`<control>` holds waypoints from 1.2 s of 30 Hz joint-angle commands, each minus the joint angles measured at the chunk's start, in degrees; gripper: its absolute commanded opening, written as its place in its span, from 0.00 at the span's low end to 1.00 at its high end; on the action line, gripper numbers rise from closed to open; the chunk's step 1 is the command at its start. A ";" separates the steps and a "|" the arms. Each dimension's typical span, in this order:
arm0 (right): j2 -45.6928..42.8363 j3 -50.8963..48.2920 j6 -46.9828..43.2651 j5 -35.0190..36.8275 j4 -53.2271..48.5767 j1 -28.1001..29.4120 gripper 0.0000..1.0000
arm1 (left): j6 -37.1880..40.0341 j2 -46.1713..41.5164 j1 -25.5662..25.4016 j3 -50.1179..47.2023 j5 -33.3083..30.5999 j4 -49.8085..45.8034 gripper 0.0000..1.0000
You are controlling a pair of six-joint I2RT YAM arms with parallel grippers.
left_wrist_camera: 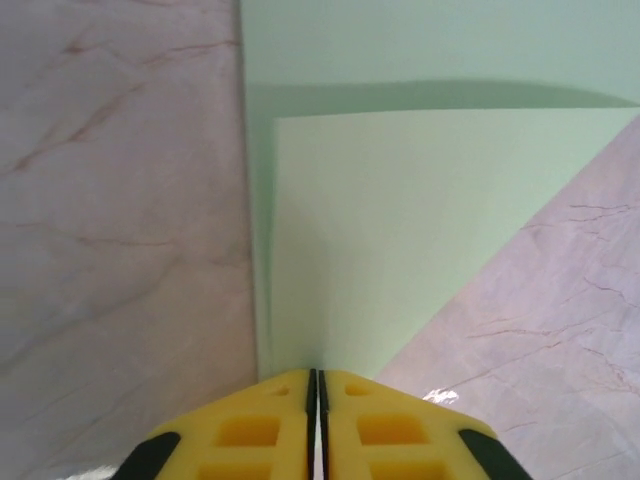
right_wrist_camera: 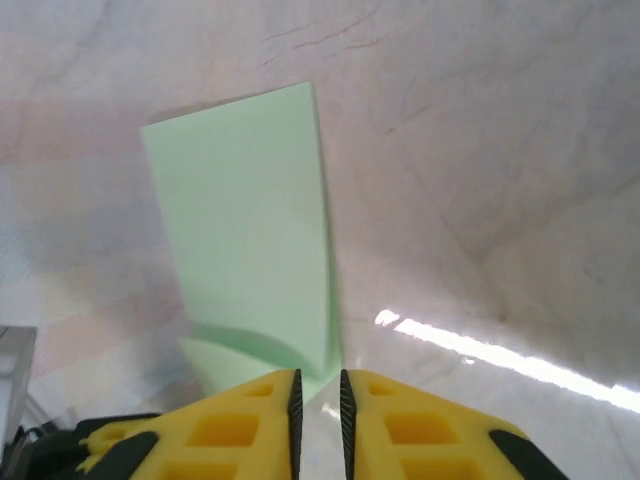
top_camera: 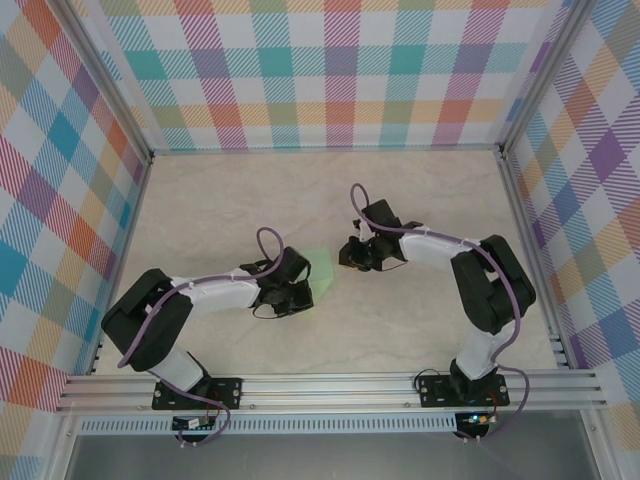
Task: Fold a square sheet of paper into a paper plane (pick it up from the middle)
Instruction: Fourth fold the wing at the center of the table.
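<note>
The sheet [top_camera: 321, 268] lies partly folded on the table [top_camera: 200, 200], between left gripper [left_wrist_camera: 317, 375] and right gripper [right_wrist_camera: 319, 378]. Both stand nearly closed at its edges; grip cannot be told. Likely light, limp: pinch its middle gently.

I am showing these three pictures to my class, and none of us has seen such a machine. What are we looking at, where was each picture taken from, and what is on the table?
These are two robot arms, the left arm and the right arm, bolted at the near edge of a marble-look table inside checked walls. One picture looks down from above. The other two come from wrist cameras, so the yellow fingers belong to the left gripper, almost closed, and the right gripper, slightly apart. Between them lies a pale green sheet of paper, partly folded. Both grippers reach its edge; whether either pinches it I cannot tell.
</note>
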 commanded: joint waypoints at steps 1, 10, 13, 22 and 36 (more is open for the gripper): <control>-3.16 -3.33 2.29 -3.55 1.43 0.17 0.29 | 3.11 -3.11 -0.54 3.86 -3.18 -3.27 0.15; -1.87 -5.01 6.08 -9.06 4.27 0.17 0.45 | 3.56 0.51 -0.55 8.55 -9.94 -4.55 0.13; -0.24 -4.67 7.01 -10.53 5.21 0.26 0.46 | 3.53 2.13 -0.50 9.33 -10.92 -4.85 0.11; 3.30 -2.87 7.62 -12.11 5.45 1.47 0.38 | 3.62 6.61 -0.33 10.16 -13.71 -6.84 0.06; 7.34 0.06 7.39 -13.18 5.63 2.72 0.32 | 3.38 7.08 -0.01 9.82 -14.02 -7.71 0.05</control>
